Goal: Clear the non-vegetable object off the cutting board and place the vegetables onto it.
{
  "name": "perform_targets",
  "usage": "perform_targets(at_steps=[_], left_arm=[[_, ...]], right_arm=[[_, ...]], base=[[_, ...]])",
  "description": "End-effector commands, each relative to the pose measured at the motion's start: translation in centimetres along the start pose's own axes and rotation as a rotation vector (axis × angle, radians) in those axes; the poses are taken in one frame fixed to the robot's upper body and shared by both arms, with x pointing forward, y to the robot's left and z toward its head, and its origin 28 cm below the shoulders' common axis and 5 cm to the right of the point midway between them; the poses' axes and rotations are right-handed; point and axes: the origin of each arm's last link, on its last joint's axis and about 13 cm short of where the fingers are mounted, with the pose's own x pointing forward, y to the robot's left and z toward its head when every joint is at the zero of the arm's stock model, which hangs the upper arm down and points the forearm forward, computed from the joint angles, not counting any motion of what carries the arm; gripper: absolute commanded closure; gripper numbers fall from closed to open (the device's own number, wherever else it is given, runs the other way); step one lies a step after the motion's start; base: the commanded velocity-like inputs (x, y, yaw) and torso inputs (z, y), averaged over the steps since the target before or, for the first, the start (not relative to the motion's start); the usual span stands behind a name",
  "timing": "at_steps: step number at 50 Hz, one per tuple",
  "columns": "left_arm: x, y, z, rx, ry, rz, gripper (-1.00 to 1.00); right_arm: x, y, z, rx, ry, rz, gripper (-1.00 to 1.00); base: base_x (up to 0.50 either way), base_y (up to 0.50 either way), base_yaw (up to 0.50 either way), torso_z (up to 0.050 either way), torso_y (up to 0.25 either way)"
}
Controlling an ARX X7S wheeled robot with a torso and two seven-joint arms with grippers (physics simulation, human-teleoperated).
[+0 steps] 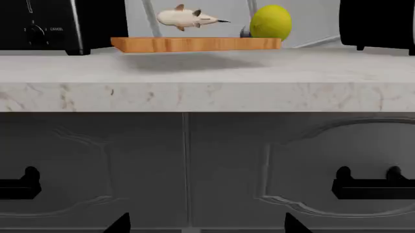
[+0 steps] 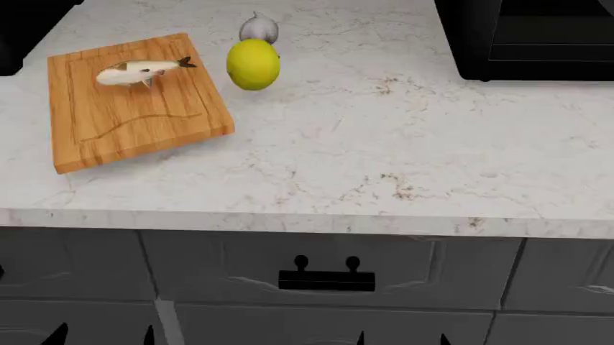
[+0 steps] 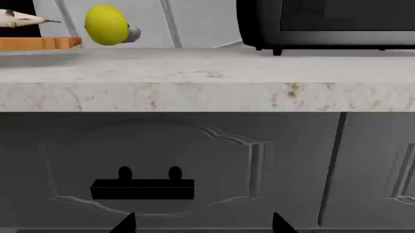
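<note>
Nothing is done: fish [image 2: 141,70] on the cutting board [image 2: 125,118], vegetables [image 2: 253,63] beside it, both grippers' state unclear

seen from above in the head view, tilted down over the counter [image 2: 384,144] and the cabinet fronts [image 2: 326,287] under it. from both wrist views, looked at level and low, near the counter edge, facing the cabinet doors and across the top. shared by all three: the cutting board [image 2: 134,100] [image 1: 194,44] [image 3: 39,43], fish [image 2: 139,71] [image 1: 184,18] [image 3: 19,18] and yellow fruit [image 2: 253,65] [image 1: 270,22] [image 3: 106,25].
</note>
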Motion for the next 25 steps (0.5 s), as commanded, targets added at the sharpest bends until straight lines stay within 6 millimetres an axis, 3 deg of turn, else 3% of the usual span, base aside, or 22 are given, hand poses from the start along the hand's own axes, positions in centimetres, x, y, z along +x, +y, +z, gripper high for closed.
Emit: perform_targets(at_steps=[1,25], left_arm=[[-0.1,0.0,0.1,0.000,0.000,0.000,-1.00],[-1.1,0.2,0.4,0.032,-0.029,0.023,-1.00]], right_arm=[[-0.1,0.0,0.0,0.000,0.000,0.000,-1.00],[0.3,0.1,0.1,-0.014,0.014,-0.012,-1.00]], base=[[0.00,0.00,0.00,0.000,0.000],[0.00,0.01,0.00,0.000,0.000]])
